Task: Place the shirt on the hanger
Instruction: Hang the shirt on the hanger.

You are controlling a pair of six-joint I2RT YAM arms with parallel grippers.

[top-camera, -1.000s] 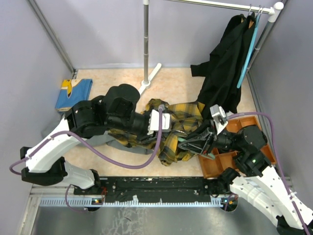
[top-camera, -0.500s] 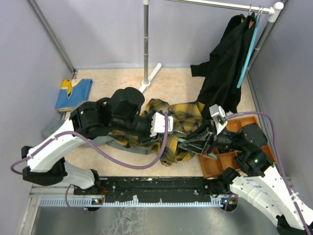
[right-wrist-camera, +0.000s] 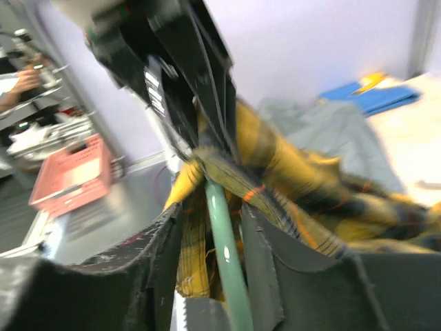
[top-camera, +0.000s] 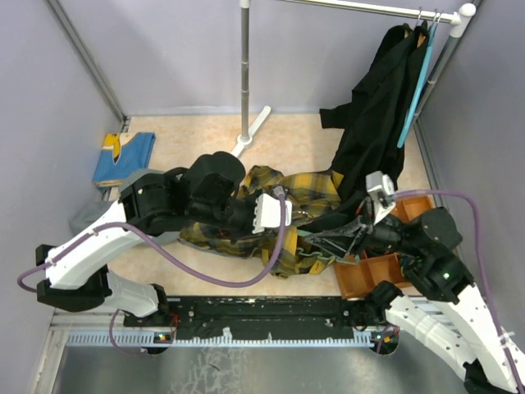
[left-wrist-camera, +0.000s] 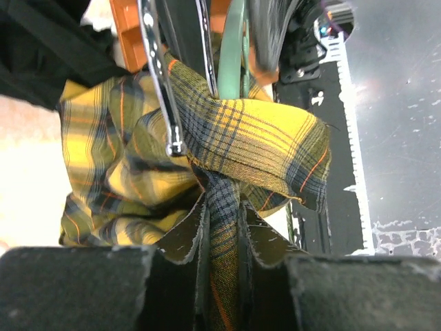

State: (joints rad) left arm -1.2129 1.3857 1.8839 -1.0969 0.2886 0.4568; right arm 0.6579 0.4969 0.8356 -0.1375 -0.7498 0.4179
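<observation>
Top external view first: the pale bench (top-camera: pixel 303 139) carries everything, and at its back stands a rack pole (top-camera: pixel 244 74) with a black garment (top-camera: pixel 373 115) hanging from the rail at the right. The two arms reach toward each other over the middle. Between them lies the shirt (top-camera: pixel 305 190), yellow plaid and crumpled in a heap, not spread flat. Its right edge is near an orange bin (top-camera: pixel 373 275).

The hanger (left-wrist-camera: pixel 233 55) is at the right edge of the heap, where the right arm reaches in. In the left wrist view a fold of plaid is wrapped across its green bar. Beside it runs a thin bright metal edge (left-wrist-camera: pixel 160 76), which I take for a finger of the right end effector.

The left end effector (left-wrist-camera: pixel 222 214) is pressed together on a fold of the shirt and pinches it firmly. The right end effector (right-wrist-camera: pixel 213 221) has the green bar between its fingers. That picture is blurred, so I cannot tell if it clamps the bar or only stands around it.

As I judge it, the task is in the middle. Some cloth is over one part of the hanger, but I cannot see any shoulder seated on it. The shirt must yet be pulled over both ends and made to hang straight.
</observation>
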